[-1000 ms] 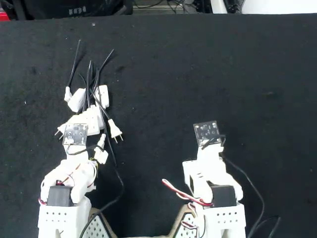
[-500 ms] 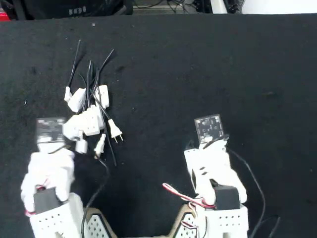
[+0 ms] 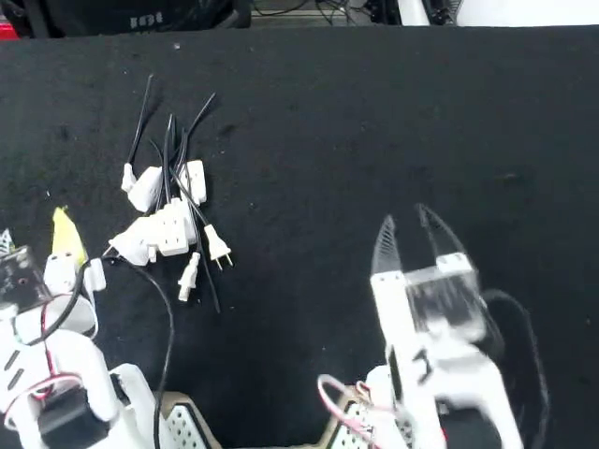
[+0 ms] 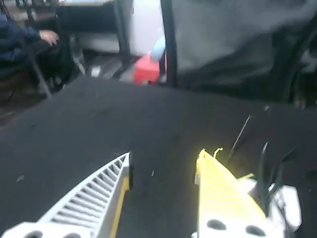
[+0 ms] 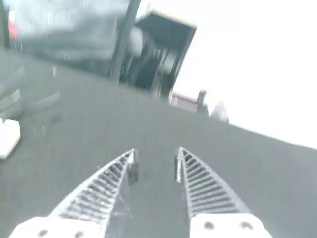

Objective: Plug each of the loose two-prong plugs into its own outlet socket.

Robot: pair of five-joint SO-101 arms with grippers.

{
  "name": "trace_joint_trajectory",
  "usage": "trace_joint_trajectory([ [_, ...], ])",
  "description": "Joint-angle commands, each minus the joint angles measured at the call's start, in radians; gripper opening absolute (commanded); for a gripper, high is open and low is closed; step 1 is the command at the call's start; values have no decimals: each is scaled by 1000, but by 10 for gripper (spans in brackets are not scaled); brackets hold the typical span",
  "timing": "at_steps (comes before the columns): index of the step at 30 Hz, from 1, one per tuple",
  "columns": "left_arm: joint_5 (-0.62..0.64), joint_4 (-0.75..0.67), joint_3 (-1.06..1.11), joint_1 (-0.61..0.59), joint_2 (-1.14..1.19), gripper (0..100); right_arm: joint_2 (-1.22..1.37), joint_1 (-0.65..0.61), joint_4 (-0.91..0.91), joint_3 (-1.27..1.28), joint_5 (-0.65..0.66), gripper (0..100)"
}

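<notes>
A white outlet block (image 3: 159, 234) lies left of the table's middle among black cords (image 3: 170, 140). Two white plugs (image 3: 142, 185) (image 3: 192, 178) lie just behind it. Two loose two-prong plugs (image 3: 217, 245) (image 3: 188, 274) lie at its near right. My left gripper (image 3: 36, 232) hangs open at the table's left edge, its yellow finger (image 3: 64, 234) left of the block. In the left wrist view the left gripper (image 4: 162, 163) holds nothing, with the white pile (image 4: 287, 208) off to one side. My right gripper (image 3: 404, 224) (image 5: 154, 161) is open and empty, far to the right of the plugs.
Black cloth covers the table (image 3: 374, 112), bare across the middle, back and right. A white piece (image 5: 7, 136) shows at the edge of the right wrist view. Chairs and clutter stand beyond the far edge.
The left arm has swung left, away from the plug pile, and its gripper now points forward. The right arm has lifted and stretched its open fingers forward. The plugs have not moved.
</notes>
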Motion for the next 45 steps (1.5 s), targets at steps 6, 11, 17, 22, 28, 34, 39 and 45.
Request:
trace_joint_trajectory([
  [6,14,98,-303,176,463,217,291,9,126,-496,-18,127],
  [11,29,129,-381,318,850,218,605,6,120,-558,-75,127],
  [17,106,127,-484,429,1189,219,868,-123,20,-423,-209,127],
  [22,215,127,-558,469,1399,291,943,-170,-203,-163,-232,127],
  [28,265,35,-619,472,1562,281,929,-173,-543,177,-224,127],
  [34,265,28,-608,472,1649,281,900,-176,-638,268,-222,127],
  [39,272,25,-607,478,1709,281,891,-173,-638,271,-222,127],
  [45,265,21,-611,506,1746,215,891,-173,-640,272,-229,127],
])
